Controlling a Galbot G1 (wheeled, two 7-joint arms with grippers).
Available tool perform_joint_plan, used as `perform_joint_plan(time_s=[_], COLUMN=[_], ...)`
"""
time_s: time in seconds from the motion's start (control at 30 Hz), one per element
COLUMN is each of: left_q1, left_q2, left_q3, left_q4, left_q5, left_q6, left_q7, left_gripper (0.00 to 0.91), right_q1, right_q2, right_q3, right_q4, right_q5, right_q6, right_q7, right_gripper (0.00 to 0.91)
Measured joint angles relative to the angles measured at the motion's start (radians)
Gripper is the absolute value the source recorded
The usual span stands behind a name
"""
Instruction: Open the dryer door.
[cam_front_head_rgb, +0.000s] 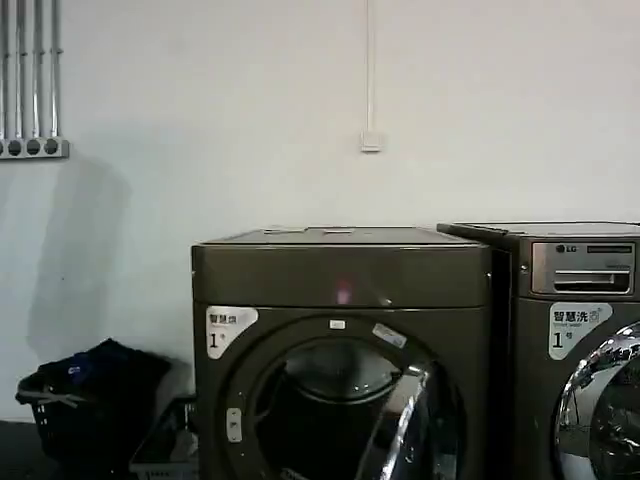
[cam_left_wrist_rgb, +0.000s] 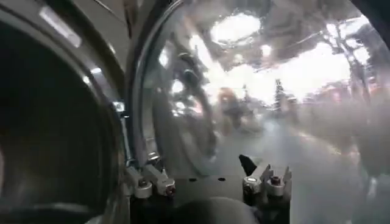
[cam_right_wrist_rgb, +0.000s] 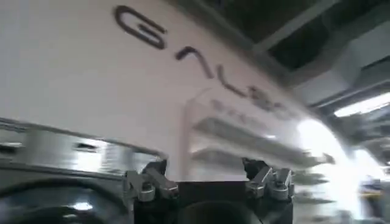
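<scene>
The dryer is a dark bronze-grey machine with a small pink-red light and a white "1" sticker. The dryer door stands swung out from the front, its chrome rim turned edge-on at the right of the dark drum opening. In the left wrist view the door's shiny curved surface is close ahead, with the dark drum opening beside it. My left gripper is open just short of the door, with nothing between its fingers. My right gripper is open and faces a white panel with grey lettering.
A similar machine with a silver LG panel and its own chrome-rimmed door stands right against the dryer. On the floor at the left are a dark basket of laundry and a grey basket. A white wall rises behind.
</scene>
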Motion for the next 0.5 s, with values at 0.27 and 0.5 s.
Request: perform_joint_plan(time_s=[0.27, 0.5], left_q1=[-0.038, -0.091], left_q2=[-0.038, -0.082], left_q3=[0.053, 0.119], left_q4=[0.003, 0.004], left_q5=[-0.007, -0.013], left_q6=[-0.006, -0.010], left_q7=[0.004, 0.002], left_gripper=[0.907, 0.907], right_q1=[-0.014, -0.034], right_q2=[0.041, 0.066], right_q3=[0.130, 0.216], right_q4=[-0.101, -0.179], right_q5=[-0.061, -0.092], right_q6=[0.021, -0.010], right_q7=[0.057, 0.013], right_gripper=[0.907, 0.907])
